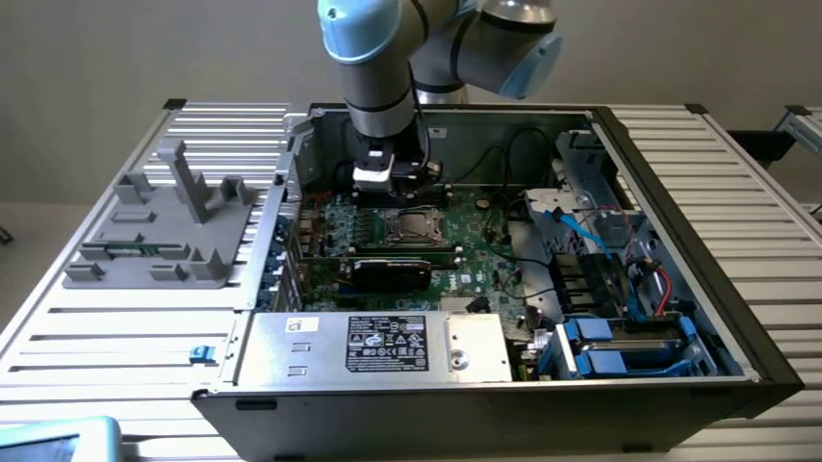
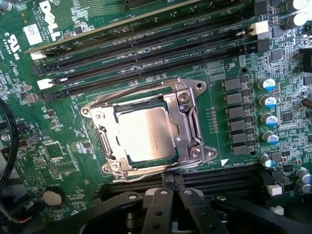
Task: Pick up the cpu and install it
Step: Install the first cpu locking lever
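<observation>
Closed tool [image 2: 173,193] just beside the cpu [image 2: 146,132] in its socket [image 2: 191,122]

The exterior view looks down at a slant from above the open computer case [image 1: 514,375], set back enough to hold it whole. The wrist view faces down, close over the motherboard [image 2: 58,146]. Both share the cpu [image 1: 414,227] [image 2: 146,132] in its socket [image 2: 187,105].

Cpu [image 2: 146,132] top silver-beige. Socket frame [image 2: 194,131] around the cpu bare shiny metal. Motherboard [image 2: 63,122] green with fine pale traces. Memory slots [image 2: 146,51] near the cpu black. Capacitors [image 2: 267,84] silver with blue marks (a column beside the cpu). End effector [image 2: 168,202] black. Table [image 1: 115,337] pale grey, ribbed.
</observation>
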### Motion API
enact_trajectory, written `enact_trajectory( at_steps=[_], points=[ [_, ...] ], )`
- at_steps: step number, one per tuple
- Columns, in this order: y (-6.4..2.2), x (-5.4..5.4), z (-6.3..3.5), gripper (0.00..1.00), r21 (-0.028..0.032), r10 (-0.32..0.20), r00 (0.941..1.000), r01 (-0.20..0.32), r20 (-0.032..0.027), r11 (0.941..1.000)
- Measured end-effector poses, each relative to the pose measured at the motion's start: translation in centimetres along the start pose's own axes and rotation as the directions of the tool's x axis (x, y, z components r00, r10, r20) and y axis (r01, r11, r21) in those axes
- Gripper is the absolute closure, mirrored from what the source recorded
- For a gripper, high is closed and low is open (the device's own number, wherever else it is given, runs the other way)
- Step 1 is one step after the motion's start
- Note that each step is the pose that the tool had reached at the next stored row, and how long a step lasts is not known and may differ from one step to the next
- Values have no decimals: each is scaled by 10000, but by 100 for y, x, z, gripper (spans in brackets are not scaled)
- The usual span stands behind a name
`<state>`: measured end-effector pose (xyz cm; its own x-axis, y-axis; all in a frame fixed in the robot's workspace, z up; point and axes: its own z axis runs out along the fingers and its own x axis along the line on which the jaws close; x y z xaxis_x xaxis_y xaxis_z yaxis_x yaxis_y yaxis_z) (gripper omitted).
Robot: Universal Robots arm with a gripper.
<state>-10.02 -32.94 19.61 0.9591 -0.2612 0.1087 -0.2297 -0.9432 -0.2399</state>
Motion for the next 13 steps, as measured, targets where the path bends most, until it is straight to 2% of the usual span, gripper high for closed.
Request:
enact_trajectory(
  at_steps=[3, 6, 13],
  points=[
    [1, -2, -3, 89, -43, 128, 9999, -128, 78, 9999],
    [2, -8, -7, 89, -60, 208, 9997, -207, 140, 9998],
    [-8, -27, -79, 89, -64, 304, 9993, -303, 196, 9995]
  ],
)
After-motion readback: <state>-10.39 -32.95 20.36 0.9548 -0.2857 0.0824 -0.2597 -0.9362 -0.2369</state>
